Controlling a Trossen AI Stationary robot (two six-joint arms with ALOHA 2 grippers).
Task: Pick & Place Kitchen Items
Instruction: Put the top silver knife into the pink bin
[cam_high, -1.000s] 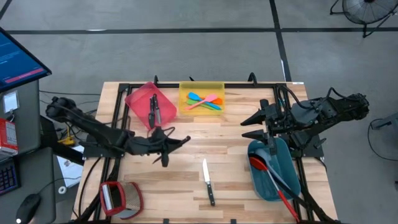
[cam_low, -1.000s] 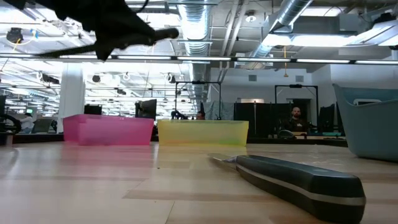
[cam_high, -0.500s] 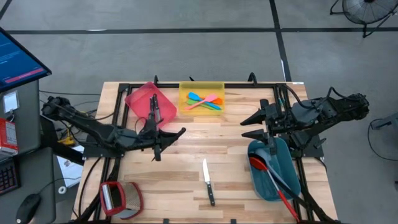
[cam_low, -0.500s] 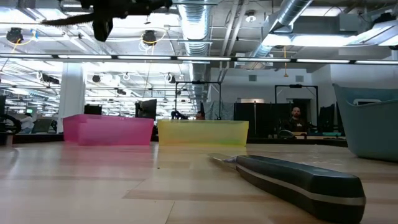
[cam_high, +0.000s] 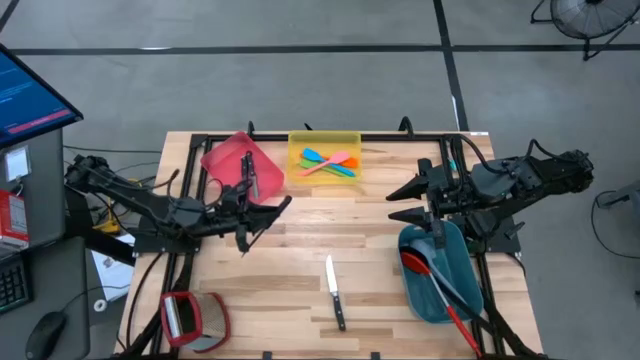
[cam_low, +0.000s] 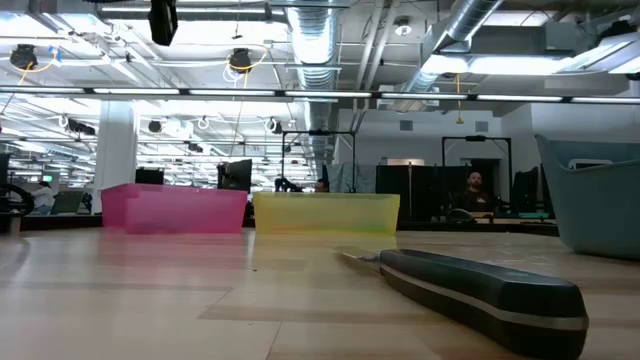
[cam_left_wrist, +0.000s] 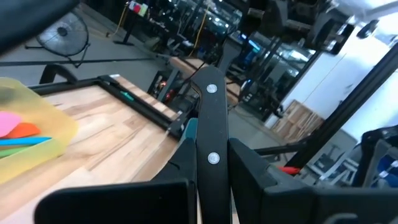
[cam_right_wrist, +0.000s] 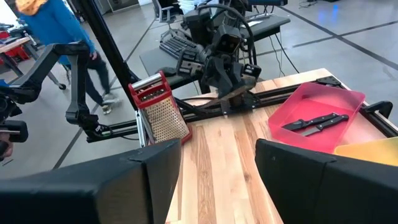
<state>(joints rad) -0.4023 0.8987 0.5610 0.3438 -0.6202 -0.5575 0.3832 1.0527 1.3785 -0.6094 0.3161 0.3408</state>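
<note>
Pale wooden planks make up the worktop (cam_high: 300, 260), and from above the middle of it lies wide and bare; one black-handled knife (cam_high: 334, 292) lies alone toward the near edge, well apart from everything else. Along the far edge sit a pink bin (cam_high: 215, 160), tilted, with two knives (cam_high: 248, 176) in it, and just beside it a yellow bin (cam_high: 296, 172) holding bright spatulas (cam_high: 328, 163). A teal bin (cam_high: 420, 290) stands at the right edge with a red spoon (cam_high: 425, 275) and a grey one lying in it. The left gripper (cam_high: 282, 207) hangs just in front of the pink bin, its fingers pressed together on a knife's black handle; the right gripper (cam_high: 397, 204) waits above the far end of the teal bin, fingers spread and empty. A red-framed grater (cam_high: 182, 317) lies at the near left corner.

From worktop height the knife (cam_low: 470, 288) fills the near right; bare wood runs back to the pink bin (cam_low: 175, 209) and yellow bin (cam_low: 326, 213); the teal bin wall (cam_low: 592, 195) rises at the right edge.

The left wrist view shows the yellow bin's corner (cam_left_wrist: 37, 140) and open planks beyond.

The right wrist view looks across clear wood to the grater (cam_right_wrist: 158, 112), the pink bin (cam_right_wrist: 348, 99) with its knives (cam_right_wrist: 316, 122), and a person (cam_right_wrist: 62, 37) walking past the worktop.
</note>
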